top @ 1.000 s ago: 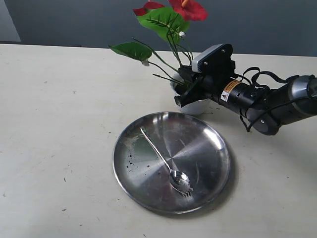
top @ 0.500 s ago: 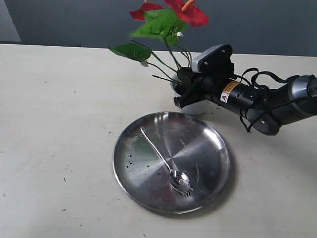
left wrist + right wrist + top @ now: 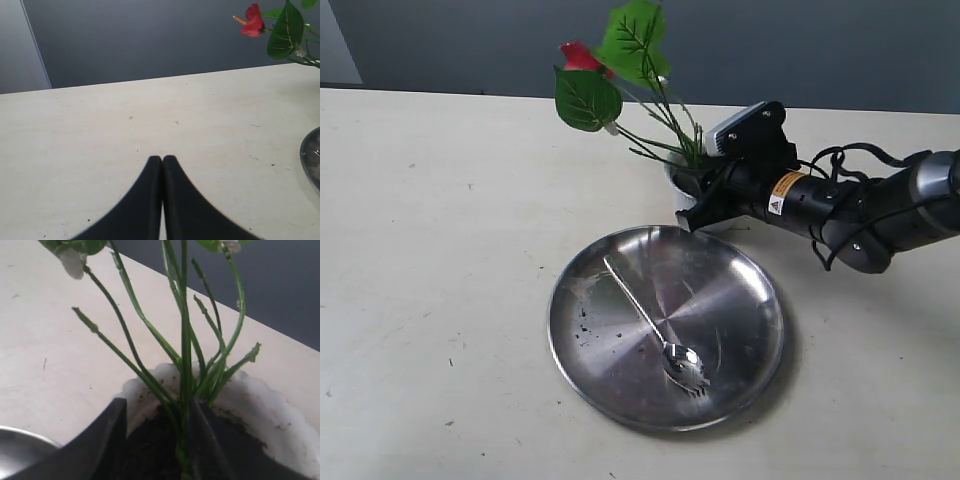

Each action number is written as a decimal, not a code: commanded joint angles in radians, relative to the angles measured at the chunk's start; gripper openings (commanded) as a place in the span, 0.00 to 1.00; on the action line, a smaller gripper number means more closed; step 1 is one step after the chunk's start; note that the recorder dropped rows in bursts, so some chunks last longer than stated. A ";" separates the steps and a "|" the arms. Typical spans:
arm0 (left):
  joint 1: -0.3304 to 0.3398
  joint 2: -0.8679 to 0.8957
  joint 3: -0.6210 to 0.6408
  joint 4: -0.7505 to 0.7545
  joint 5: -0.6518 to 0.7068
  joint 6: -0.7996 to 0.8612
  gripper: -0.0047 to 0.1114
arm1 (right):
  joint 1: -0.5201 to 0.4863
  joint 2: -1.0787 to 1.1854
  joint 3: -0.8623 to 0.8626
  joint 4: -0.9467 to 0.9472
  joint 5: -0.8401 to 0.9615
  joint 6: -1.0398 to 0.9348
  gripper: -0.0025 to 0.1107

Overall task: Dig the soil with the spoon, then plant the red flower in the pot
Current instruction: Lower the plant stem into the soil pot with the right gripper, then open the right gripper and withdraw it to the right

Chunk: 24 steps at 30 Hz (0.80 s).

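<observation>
The red flower (image 3: 578,55) stands with its green stems (image 3: 182,365) in the dark soil (image 3: 150,445) of the small white pot (image 3: 260,400), leaning to the left in the exterior view. My right gripper (image 3: 705,195) is at the pot's mouth, open, one finger on each side of the stem base (image 3: 159,407); the stems lie close against one finger. The pot (image 3: 676,183) is mostly hidden behind it. The spoon (image 3: 655,330) lies in the steel plate (image 3: 740,300). My left gripper (image 3: 162,159) is shut on nothing above bare table; the red bloom (image 3: 254,21) shows far off.
The round steel plate sits just in front of the pot, with soil crumbs on its left part. Its rim (image 3: 312,160) shows at the edge of the left wrist view. A dark wall runs behind the table's far edge.
The flower has swung from upright to leaning left, its red bloom now lower and further left. The right gripper has shifted slightly down at the pot.
</observation>
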 commanded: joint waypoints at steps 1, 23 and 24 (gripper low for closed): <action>-0.005 -0.001 -0.002 0.000 -0.014 -0.004 0.05 | -0.005 -0.066 0.001 -0.005 0.110 0.003 0.37; -0.005 -0.001 -0.002 0.000 -0.014 -0.004 0.05 | -0.005 -0.499 0.001 0.017 0.888 0.028 0.05; -0.005 -0.001 -0.002 0.000 -0.014 -0.004 0.05 | -0.005 -0.533 0.001 0.027 0.931 0.028 0.02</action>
